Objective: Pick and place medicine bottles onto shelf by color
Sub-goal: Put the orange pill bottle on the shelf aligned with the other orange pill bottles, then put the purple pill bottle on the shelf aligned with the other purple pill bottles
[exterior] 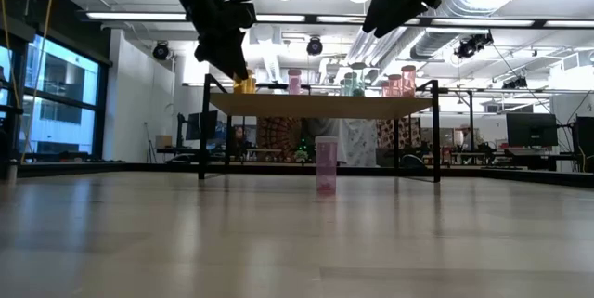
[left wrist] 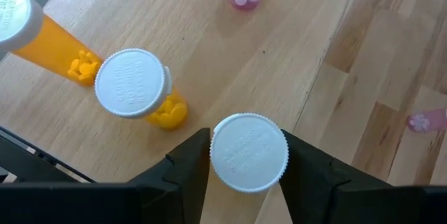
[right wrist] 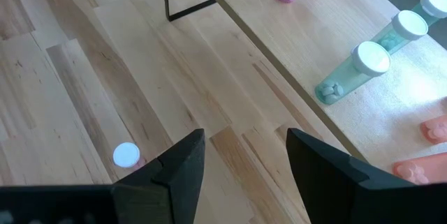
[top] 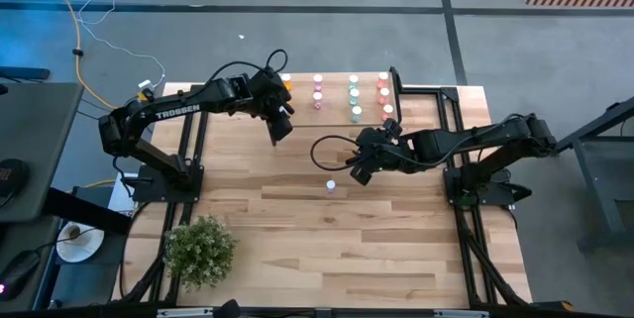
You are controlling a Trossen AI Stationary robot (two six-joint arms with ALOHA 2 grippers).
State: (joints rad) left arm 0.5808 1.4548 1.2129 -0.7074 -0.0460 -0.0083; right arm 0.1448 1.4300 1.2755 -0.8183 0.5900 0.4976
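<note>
Light-wood tabletop (top: 327, 239), potted plant (top: 199, 249), shelf (top: 337, 112)

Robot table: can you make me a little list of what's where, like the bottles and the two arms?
shelf: light wood platform at the table's far edge
bottles on shelf: orange, pink, teal and red groups, standing
loose bottle: one pink bottle alone on the tabletop
left gripper: over the shelf, fingers around a white-capped bottle
right gripper: open, empty, above the tabletop near the loose bottle
plant: near corner
</note>
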